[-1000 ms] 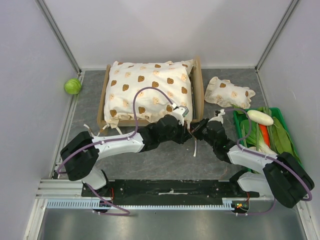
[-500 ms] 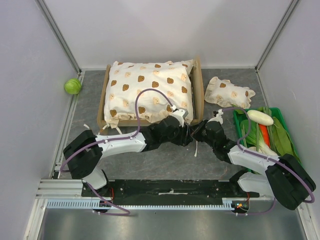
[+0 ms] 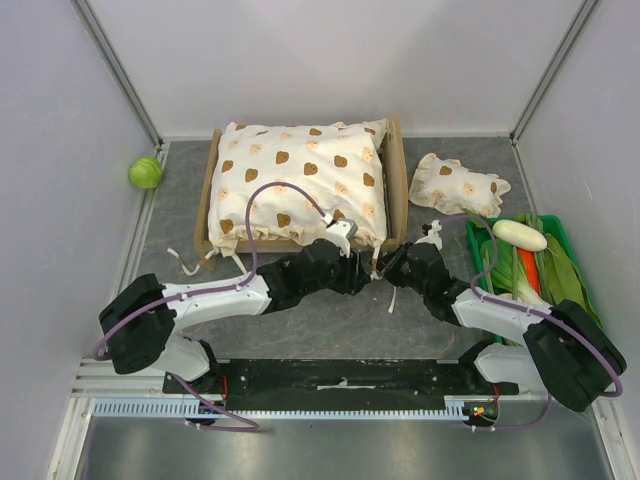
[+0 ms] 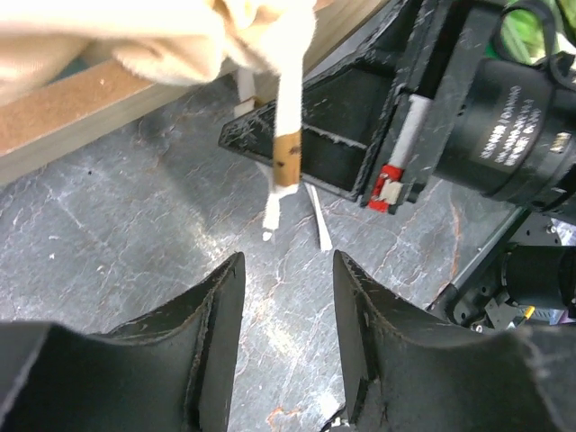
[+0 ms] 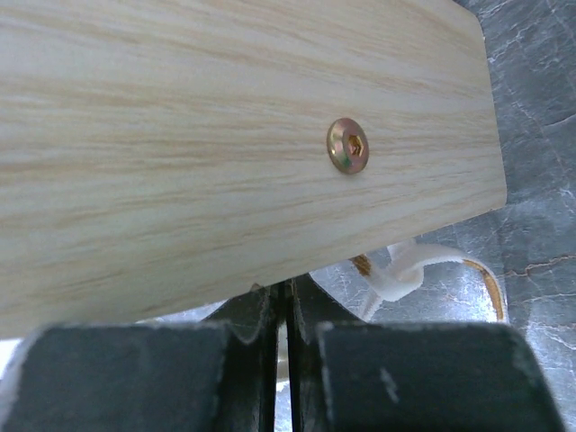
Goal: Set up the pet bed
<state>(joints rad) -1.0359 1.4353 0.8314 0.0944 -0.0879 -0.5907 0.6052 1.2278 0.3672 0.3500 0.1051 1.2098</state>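
1. The pet bed (image 3: 398, 180) is set at the back middle of the table, with a cushion (image 3: 300, 180) laid in it.
2. The left gripper (image 4: 288, 270) is held partly apart and empty, just short of a hanging tie (image 4: 288, 135).
3. The right gripper (image 5: 288, 306) is pressed shut beside the bed's near corner. Whether anything is pinched cannot be told.
4. Judged: the tie is best taken near its free end, with the frame not nudged.
5. Counted: one bed, one cushion, one pillow (image 3: 455, 183), two grippers.

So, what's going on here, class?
Two robot arms meet at the near right corner of the pet bed, whose bear-print cushion already lies in it. The left gripper is open, facing a dangling cushion tie; the right gripper is shut, close against the bed's wood. The small pillow lies on the table, outside the bed.
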